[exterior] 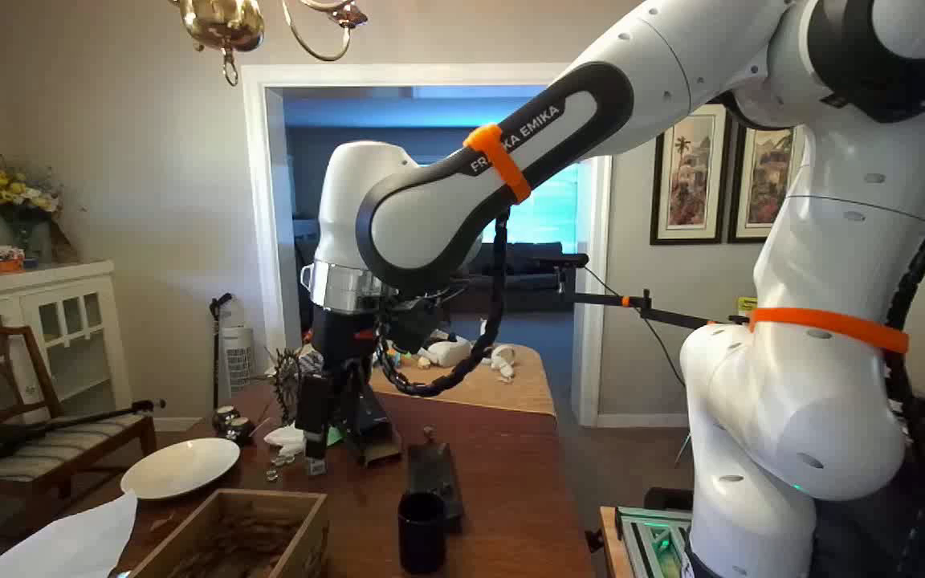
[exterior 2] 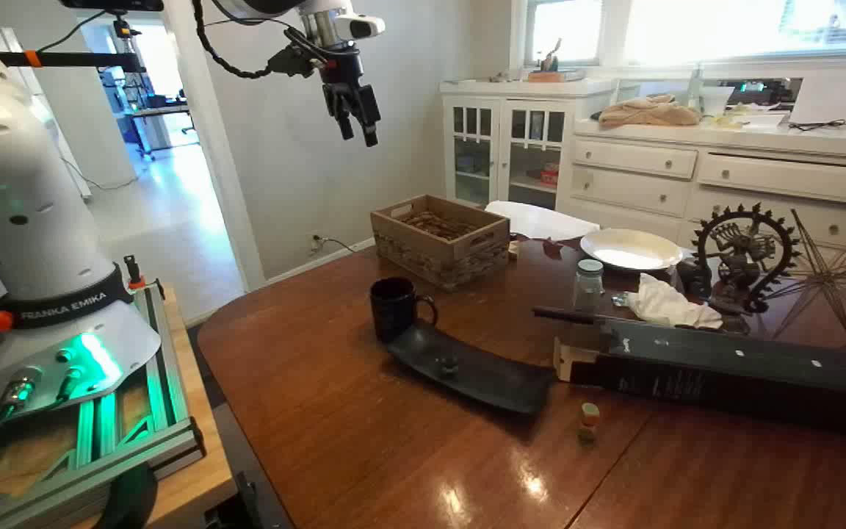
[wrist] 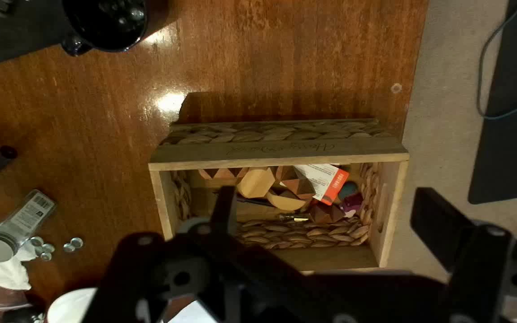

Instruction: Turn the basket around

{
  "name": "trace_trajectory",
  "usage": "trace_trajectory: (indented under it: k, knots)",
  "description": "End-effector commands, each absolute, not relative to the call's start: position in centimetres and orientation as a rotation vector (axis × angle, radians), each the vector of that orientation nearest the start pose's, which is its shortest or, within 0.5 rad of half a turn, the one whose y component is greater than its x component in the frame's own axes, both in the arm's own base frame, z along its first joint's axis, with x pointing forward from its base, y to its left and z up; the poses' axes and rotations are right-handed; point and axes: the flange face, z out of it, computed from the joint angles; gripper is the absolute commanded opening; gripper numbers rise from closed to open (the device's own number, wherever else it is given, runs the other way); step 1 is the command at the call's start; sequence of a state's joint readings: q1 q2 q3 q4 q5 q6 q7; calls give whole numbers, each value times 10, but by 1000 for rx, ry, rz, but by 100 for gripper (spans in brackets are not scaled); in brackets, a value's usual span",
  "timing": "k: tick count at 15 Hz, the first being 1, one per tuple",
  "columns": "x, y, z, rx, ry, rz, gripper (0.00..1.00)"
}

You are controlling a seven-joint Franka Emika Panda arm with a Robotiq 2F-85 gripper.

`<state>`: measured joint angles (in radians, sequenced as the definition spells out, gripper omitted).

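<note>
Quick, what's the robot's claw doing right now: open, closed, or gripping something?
Gripper: open, holding nothing; it is not touching the basket below.

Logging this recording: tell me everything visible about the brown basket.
The basket is rectangular and open-topped, with wood-looking boards framing braided walls, a slot in each short end and handwriting along one long side. It stands upright near the edge of the table, holding wooden-looking pieces and a white-and-orange card. The open claw hangs higher up, not touching it.
</note>
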<state>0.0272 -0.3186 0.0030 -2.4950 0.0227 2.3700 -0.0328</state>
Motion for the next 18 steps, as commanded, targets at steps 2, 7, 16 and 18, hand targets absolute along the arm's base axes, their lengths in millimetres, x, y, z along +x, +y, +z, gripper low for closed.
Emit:
trace_trajectory:
  k: [2,7,16,18]
  knots:
    - [449,14,421,-3110,-75,-301,100]
    - [449,14,421,-3110,-75,-301,100]
    - [489,10,425,-2961,342,-222,100]
    - [505,5,420,-2933,481,-177,100]
